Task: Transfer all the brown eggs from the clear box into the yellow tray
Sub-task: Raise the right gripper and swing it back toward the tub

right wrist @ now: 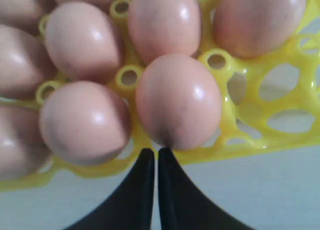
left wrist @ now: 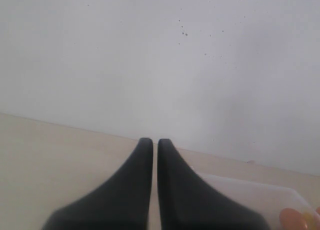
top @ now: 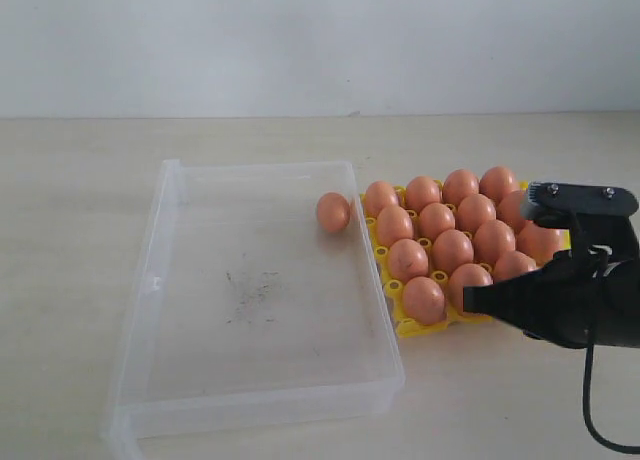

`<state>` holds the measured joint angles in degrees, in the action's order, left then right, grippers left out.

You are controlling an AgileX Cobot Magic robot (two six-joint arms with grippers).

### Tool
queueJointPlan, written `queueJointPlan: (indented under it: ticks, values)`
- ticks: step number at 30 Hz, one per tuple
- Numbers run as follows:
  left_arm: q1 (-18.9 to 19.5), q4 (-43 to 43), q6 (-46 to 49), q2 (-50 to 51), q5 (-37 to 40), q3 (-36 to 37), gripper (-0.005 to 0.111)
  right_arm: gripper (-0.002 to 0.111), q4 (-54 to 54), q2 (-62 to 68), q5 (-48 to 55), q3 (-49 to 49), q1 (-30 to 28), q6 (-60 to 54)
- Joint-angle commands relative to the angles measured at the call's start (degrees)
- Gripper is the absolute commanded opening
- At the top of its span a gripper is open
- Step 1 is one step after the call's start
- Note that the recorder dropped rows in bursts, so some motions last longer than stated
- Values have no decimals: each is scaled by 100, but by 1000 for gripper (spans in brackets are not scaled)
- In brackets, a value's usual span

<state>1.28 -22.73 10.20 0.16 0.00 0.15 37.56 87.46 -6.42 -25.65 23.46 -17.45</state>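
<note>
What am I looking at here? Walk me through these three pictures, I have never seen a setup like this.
This is a two-armed robot whose job is moving eggs. The wide picture comes from a camera off the arms, looking at a pale table. On it lie a clear box and, touching its right side, a yellow tray nearly full of brown eggs. One last egg sits in the box, at its far right wall.

The other two pictures come from cameras on the wrists. The right gripper, the black shape at the right of the wide view, has its fingers shut and empty, pointing at the tray's near edge, where one corner cup looks empty. The left gripper is also shut, holds nothing, and faces the wall.
</note>
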Motion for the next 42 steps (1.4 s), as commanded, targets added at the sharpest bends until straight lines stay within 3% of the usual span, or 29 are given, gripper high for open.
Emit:
queueJointPlan:
  ticks: [1, 12, 16, 20, 23, 25, 30, 42]
  values:
    - [-45, -19, 43, -16, 0, -15, 4, 1, -56, 469, -134, -21, -41, -51]
    - [-45, -19, 43, -16, 0, -15, 4, 1, -312, -261, -67, -35, 114, -193]
    - [-45, -19, 43, -16, 0, -15, 4, 1, -997, -1253, -830, -23, 1117, -487]
    - [-45, -19, 43, -16, 0, -15, 4, 1, -2721, -1603, -1552, -15, 2300, -1420]
    - [-45, -19, 43, -16, 0, -15, 4, 1, -3011, -1603, -1850, -26, 2888, -3202]
    - [-45, -19, 43, -16, 0, -15, 4, 1, -3011, -1603, -1987, -26, 2967, -3664]
    - [-45, -19, 43, -16, 0, -15, 4, 1, -3011, -1603, -2120, -26, 2967, -2832]
    - [-45, -19, 43, -16, 0, -15, 4, 1, -3011, -1603, -2406, -26, 2967, -2207]
